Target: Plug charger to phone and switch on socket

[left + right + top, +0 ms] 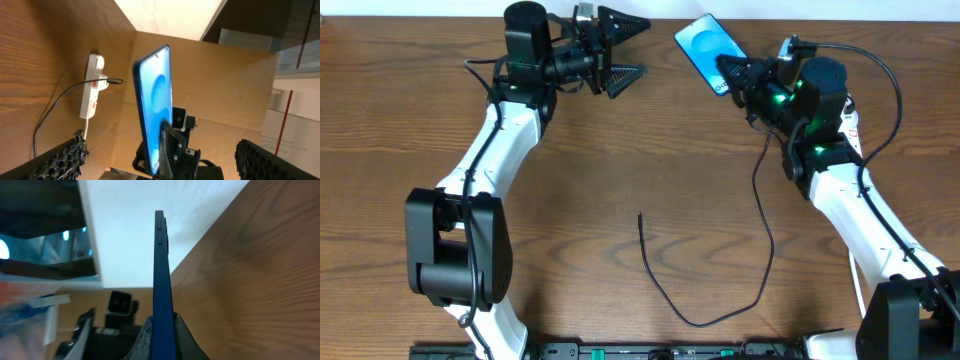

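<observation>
We hold the phone (705,45) in our pinched-shut right gripper (728,72), and our wide-open, empty left gripper (625,48) should next grab the phone.

Brown wood-grain table (620,130), pale wall (130,225) behind it.

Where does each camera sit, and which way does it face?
Overhead: above the table, looking straight down; both arms, charger show.
Left wrist: on the left arm, facing phone and socket; left gripper fingers open at the bottom corners.
Right wrist: on the right arm, looking along the phone's edge; right gripper fingers clamp it.
Shared: every view shows the phone.
</observation>
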Controlling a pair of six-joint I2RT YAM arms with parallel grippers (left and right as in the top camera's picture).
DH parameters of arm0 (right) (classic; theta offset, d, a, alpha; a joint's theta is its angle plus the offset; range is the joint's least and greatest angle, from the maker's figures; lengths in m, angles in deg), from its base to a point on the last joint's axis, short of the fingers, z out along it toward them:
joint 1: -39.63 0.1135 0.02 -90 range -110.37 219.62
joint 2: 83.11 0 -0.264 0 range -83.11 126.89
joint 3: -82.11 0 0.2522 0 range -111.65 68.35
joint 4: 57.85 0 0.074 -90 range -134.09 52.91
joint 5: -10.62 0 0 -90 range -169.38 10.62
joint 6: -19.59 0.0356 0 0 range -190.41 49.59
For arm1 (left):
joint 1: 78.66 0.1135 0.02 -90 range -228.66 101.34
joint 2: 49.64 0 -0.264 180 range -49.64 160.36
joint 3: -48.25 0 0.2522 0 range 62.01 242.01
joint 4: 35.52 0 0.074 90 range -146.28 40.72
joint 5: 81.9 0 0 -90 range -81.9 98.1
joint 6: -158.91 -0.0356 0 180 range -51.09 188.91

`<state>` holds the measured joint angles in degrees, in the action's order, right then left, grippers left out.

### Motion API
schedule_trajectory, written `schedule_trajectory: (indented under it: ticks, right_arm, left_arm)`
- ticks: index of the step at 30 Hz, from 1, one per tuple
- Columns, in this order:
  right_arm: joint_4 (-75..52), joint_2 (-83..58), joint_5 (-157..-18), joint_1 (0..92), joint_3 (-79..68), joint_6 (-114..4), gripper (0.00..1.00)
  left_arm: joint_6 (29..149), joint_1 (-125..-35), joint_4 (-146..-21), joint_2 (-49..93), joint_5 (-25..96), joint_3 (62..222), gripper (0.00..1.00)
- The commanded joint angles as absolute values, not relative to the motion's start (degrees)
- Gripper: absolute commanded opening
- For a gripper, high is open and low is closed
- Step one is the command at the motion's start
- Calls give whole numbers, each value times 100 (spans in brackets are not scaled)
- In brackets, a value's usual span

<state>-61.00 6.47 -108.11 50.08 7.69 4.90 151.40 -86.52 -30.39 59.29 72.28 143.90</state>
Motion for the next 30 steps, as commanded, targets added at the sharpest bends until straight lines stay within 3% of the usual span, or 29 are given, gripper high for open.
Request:
schedule_trajectory:
  ticks: [1,16,30]
  right_arm:
    - [-6309,616,-10999,5214,719,1290,1]
    - [-6659,616,-10737,5994,719,2818,1]
    - [-6661,616,-10348,6390,719,3056,1]
  left_arm:
    - [15060,-8599,-3008,5795,7204,14560,96]
    - [15062,-8601,-3008,5795,6828,14560,96]
    - [15064,-8601,-3008,5795,6433,14560,96]
